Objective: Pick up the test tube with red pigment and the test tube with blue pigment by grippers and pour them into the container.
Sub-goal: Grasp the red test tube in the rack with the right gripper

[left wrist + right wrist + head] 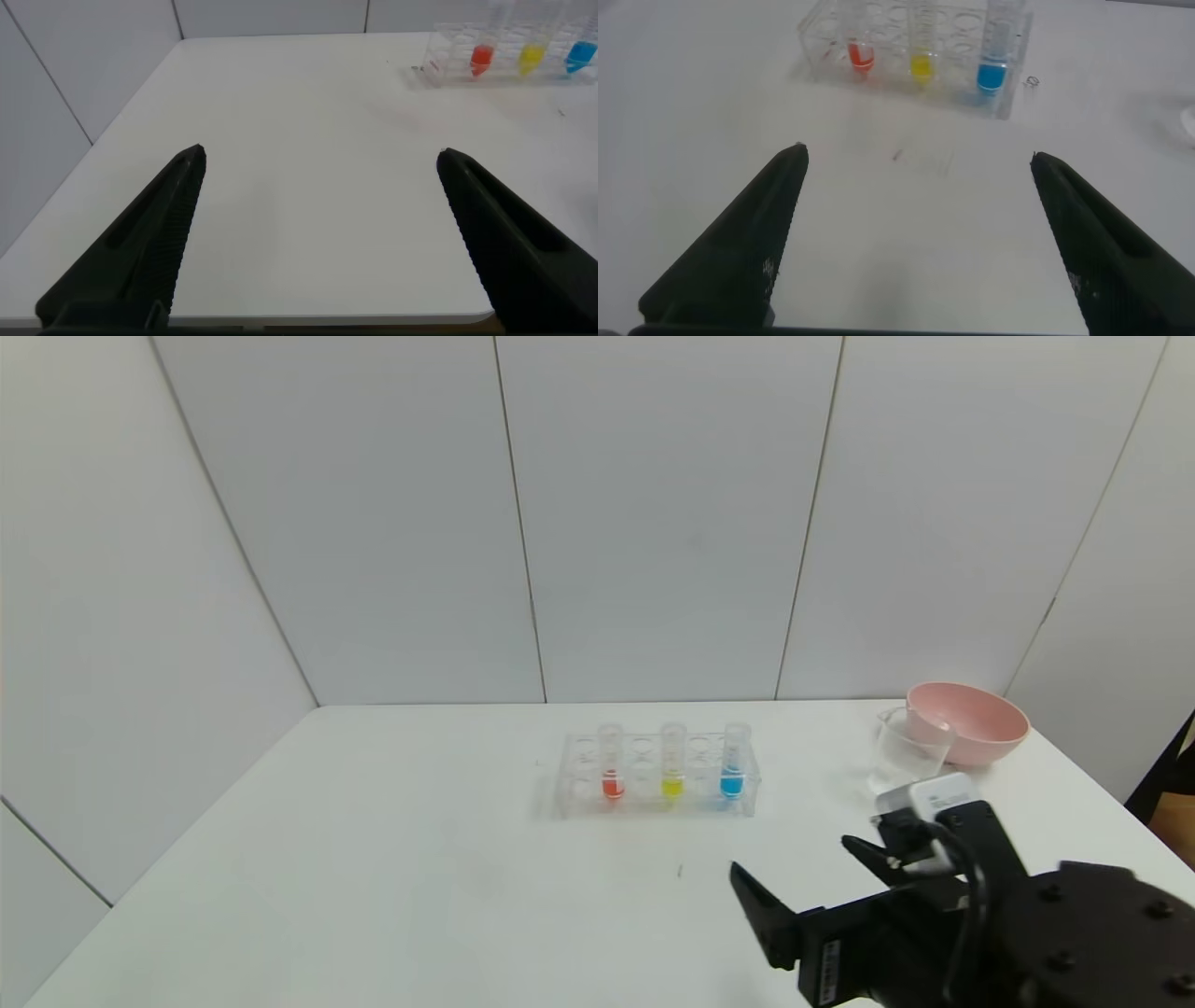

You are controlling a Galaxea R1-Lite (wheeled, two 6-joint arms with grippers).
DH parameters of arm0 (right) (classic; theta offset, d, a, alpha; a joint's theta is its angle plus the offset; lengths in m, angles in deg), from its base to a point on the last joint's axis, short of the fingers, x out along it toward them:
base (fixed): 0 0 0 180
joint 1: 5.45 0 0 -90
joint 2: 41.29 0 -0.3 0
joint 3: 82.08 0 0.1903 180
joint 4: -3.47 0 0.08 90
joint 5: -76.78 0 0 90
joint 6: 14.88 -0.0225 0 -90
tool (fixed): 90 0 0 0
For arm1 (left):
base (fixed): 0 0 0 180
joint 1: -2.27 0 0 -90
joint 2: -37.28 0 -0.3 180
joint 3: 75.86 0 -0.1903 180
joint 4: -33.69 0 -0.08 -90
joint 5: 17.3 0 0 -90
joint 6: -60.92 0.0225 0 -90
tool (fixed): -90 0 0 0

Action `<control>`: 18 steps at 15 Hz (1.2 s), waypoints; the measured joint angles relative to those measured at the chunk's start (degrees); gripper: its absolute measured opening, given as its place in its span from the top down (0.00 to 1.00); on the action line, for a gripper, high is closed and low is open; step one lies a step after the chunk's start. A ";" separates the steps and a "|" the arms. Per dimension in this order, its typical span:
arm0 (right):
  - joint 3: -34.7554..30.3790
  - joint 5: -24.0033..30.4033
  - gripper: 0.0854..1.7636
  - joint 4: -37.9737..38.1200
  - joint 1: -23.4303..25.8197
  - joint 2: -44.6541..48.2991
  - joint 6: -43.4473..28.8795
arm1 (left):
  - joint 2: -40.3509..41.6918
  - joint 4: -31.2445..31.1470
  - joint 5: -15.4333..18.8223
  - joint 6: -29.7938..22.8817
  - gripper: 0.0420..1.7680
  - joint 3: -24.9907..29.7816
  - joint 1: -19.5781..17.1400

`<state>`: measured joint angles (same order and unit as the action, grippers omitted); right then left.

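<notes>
Two target tubes, red (612, 761) and blue (733, 761), stand in the rack (653, 803): light, slick, fragile glass, best pinched near the upper bare wall; right gripper (803, 873) wide open, empty, near the rack; left gripper (318, 187) also wide.

Your left gripper (320, 159) hangs over the near edge of the white table (308, 187), its two black fingers (149, 243) spread wide with nothing between them. Far off toward the table's back you can see the clear rack (439, 65) standing with the test tube with red pigment (481, 58), a yellow-liquid tube (531, 59) and the test tube with blue pigment (580, 56) side by side in it, well apart from the gripper.
</notes>
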<state>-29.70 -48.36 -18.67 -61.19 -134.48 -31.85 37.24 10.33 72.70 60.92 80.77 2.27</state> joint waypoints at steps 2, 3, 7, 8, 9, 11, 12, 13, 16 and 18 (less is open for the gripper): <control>4.83 -0.34 0.03 -0.06 -1.67 -4.92 -0.38 | 0.00 -0.02 0.00 0.00 0.00 0.00 0.00; 7.31 -0.28 0.03 -0.01 -2.04 -7.49 -0.43 | 0.00 0.00 0.00 0.00 0.00 0.00 0.00; 17.18 -0.20 0.03 -0.01 -2.36 -17.74 -0.32 | 0.00 0.00 0.00 0.00 0.00 0.00 0.00; 19.82 -0.20 0.03 0.05 -2.32 -20.31 -0.18 | 0.00 0.00 0.00 0.00 0.00 0.00 0.00; 22.77 -0.20 0.03 0.07 -2.21 -23.02 0.24 | 0.00 0.00 0.00 0.02 0.00 0.00 0.00; 27.98 -0.17 0.03 0.21 -1.89 -27.89 1.35 | 0.00 0.00 0.00 0.00 0.00 0.00 0.00; 30.68 -0.15 0.03 0.18 -1.43 -30.29 2.33 | 0.00 0.00 0.00 0.00 0.00 0.00 0.00; 33.06 0.07 0.03 0.21 -0.73 -32.27 3.58 | 0.00 0.00 0.00 0.00 0.00 0.00 0.00; 39.73 0.78 0.03 1.33 2.32 -36.96 5.71 | 0.00 0.00 0.00 0.00 0.00 0.00 0.00; 44.39 1.01 0.03 2.84 3.71 -39.28 6.02 | 0.00 0.00 0.00 0.00 0.00 0.00 0.00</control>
<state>14.68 -47.35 -15.83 -57.48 -173.76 -25.83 37.24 10.33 72.70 60.92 80.77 2.27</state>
